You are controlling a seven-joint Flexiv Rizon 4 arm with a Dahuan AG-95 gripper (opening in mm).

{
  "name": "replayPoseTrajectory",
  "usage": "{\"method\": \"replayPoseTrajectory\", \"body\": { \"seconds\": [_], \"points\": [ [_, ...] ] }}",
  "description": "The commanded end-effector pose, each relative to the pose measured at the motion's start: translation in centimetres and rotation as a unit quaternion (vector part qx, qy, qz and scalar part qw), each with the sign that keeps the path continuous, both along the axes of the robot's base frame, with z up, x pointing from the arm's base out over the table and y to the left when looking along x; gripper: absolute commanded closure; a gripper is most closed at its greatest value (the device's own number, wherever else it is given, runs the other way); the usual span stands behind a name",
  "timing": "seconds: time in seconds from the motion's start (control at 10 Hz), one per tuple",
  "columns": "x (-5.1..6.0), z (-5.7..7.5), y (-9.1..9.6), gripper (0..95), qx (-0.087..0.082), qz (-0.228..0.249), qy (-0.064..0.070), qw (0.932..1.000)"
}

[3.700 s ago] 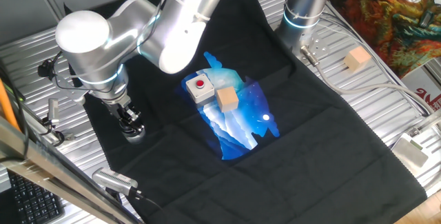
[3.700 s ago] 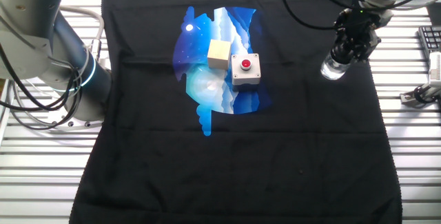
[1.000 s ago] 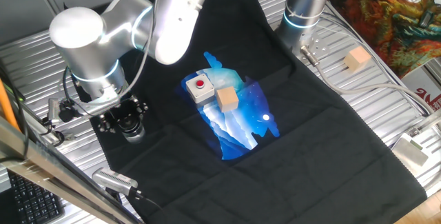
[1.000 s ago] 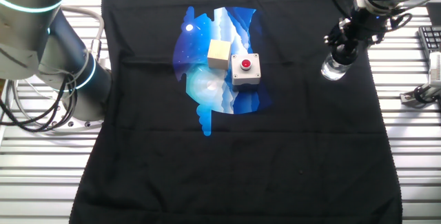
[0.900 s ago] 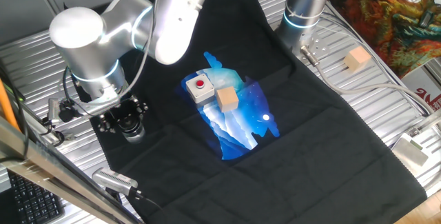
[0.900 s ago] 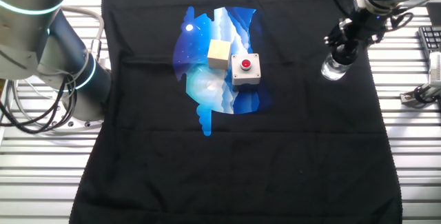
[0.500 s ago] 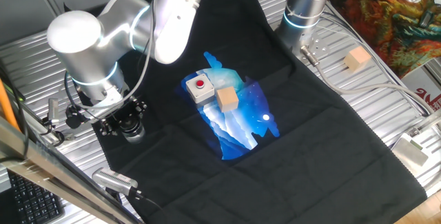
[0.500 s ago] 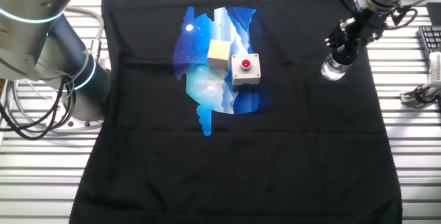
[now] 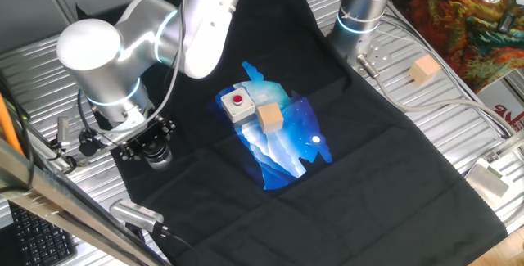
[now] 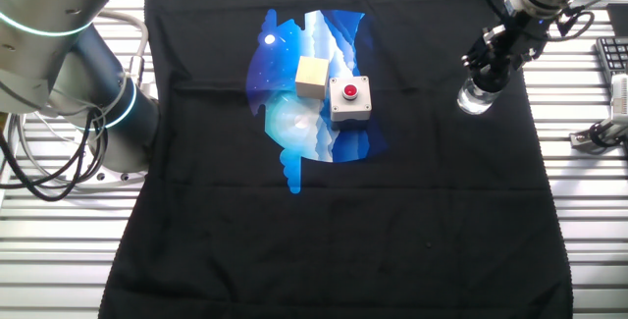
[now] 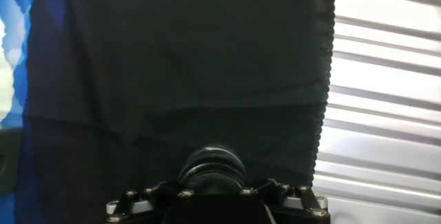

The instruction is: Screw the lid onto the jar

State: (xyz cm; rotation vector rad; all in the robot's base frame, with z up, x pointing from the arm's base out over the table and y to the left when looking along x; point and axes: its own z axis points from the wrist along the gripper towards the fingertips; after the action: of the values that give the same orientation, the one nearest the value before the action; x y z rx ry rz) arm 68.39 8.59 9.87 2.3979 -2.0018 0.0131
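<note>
The jar (image 9: pixel 160 160) is a small clear glass cylinder standing upright near the edge of the black cloth (image 9: pixel 385 160); the other fixed view also shows the jar (image 10: pixel 474 99). My gripper (image 9: pixel 151 145) points straight down on top of it. The gripper (image 10: pixel 490 68) is closed round the black lid, which sits on the jar's mouth. In the hand view the lid (image 11: pixel 212 166) shows as a dark round cap just beyond the gripper's body. The fixed views mostly hide it behind the fingers.
A grey box with a red button (image 9: pixel 237 104) and a tan wooden cube (image 9: pixel 269 118) sit on the blue print mid-cloth. Another cube (image 9: pixel 424 70) lies off the cloth on the slatted metal table. A second arm's base (image 10: pixel 108 113) stands at the cloth's far side.
The hand has turned about its vertical axis over the jar, so its flange now sits at a different angle. The jar has stayed in place.
</note>
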Motion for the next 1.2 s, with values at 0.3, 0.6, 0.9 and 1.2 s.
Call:
{"method": "replayPoseTrajectory", "body": {
  "seconds": [0.3,0.6,0.9,1.2],
  "points": [
    [-0.19,-0.05,-0.13,19.0,0.003,-0.009,0.000,1.0000],
    [-0.19,-0.05,-0.13,19.0,0.002,-0.017,-0.001,0.9999],
    [-0.19,-0.05,-0.13,19.0,0.000,-0.021,-0.001,0.9998],
    [-0.19,-0.05,-0.13,19.0,-0.001,-0.028,-0.002,0.9996]
  ]
}}
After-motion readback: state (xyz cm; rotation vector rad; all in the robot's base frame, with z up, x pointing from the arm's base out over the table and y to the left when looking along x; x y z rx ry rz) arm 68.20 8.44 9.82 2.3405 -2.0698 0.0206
